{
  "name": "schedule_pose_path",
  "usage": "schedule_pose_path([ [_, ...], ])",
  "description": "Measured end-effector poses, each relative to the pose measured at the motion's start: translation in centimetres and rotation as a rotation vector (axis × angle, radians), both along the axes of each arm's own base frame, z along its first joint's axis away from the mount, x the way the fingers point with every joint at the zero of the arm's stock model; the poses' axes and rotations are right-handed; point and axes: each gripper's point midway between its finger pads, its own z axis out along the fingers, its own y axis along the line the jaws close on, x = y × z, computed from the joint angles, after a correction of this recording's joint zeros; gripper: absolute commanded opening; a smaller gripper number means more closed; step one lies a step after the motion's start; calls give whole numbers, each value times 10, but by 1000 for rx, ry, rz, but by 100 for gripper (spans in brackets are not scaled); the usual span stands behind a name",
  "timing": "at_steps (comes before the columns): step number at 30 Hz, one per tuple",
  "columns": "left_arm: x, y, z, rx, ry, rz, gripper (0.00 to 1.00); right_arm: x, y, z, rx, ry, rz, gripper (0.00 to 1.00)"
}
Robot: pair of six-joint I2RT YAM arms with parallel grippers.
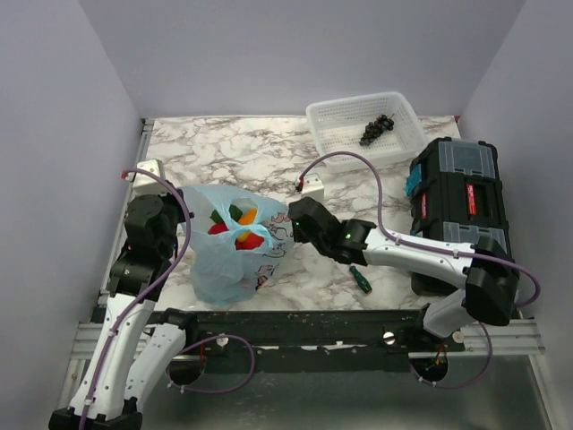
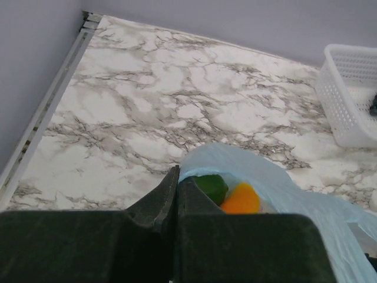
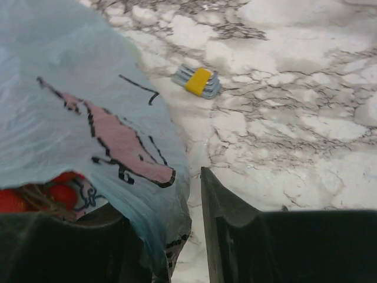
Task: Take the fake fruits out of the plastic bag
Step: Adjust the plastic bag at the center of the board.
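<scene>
Translucent light-blue film, printed with pink and dark cartoon shapes, forms the plastic bag [image 1: 235, 260]. It stands crumpled on the marble-patterned table [image 1: 224, 148], toward 8 o'clock of the table's middle in the top view. Its mouth gapes upward, and the fake fruits [image 1: 249, 238] are inside: glossy red ones, an orange one and a green one. A white lattice-sided basket [image 1: 336, 125] at 1 o'clock holds a dark grape bunch [image 1: 376, 128]. A black toolbox [image 1: 457, 210] sits at 3 o'clock. A small green-handled tool [image 1: 360, 279] lies at 4 o'clock of the bag, apart from it.

The left gripper [image 2: 178, 175] is at the bag's 9 o'clock side. Its dark fingers are pressed together and the bag's rim rises right from their tips, so it looks pinched onto the film. The right arm stretches low across the table from 4 o'clock. The right gripper [image 1: 285, 222] meets the bag's 3 o'clock edge with its fingers [image 3: 235, 236] spread. A fold of film hangs in the gap and drapes over the other finger.
</scene>
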Motion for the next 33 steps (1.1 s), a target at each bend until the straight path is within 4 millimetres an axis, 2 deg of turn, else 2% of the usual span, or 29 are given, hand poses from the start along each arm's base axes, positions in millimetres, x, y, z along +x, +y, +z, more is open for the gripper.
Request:
schedule_pose_path([
  [2, 0, -6, 1, 2, -2, -36, 0, -5, 11, 1, 21, 16, 62, 51],
  [3, 1, -9, 1, 2, -4, -55, 4, -7, 15, 0, 27, 25, 88, 55],
  [6, 1, -20, 1, 7, -4, -124, 22, -13, 26, 5, 44, 43, 152, 72],
  [8, 1, -25, 1, 11, -4, -158, 36, -14, 34, 17, 65, 37, 190, 84],
  [10, 0, -29, 2, 11, -6, -181, 48, -14, 44, 31, 92, 25, 228, 91],
  [12, -1, -33, 2, 6, -8, -206, 60, -17, 50, 46, 118, 17, 265, 95],
  [14, -4, -38, 4, -2, -12, -233, 68, -20, 55, 59, 140, 10, 300, 97],
  [19, -20, -48, 17, -23, -22, -302, 81, -35, 58, 87, 193, 1, 394, 100],
  [25, -56, -66, 64, -73, -135, -440, 85, -61, 63, 114, 281, -13, 538, 100],
  [26, -63, -74, 71, -93, -148, -491, 86, -66, 65, 118, 296, -15, 564, 100],
  [28, -70, -89, 73, -124, -143, -575, 87, -75, 71, 123, 327, -18, 615, 100],
  [33, -73, -115, 56, -207, -46, -709, 88, -107, 90, 125, 393, 0, 760, 99],
])
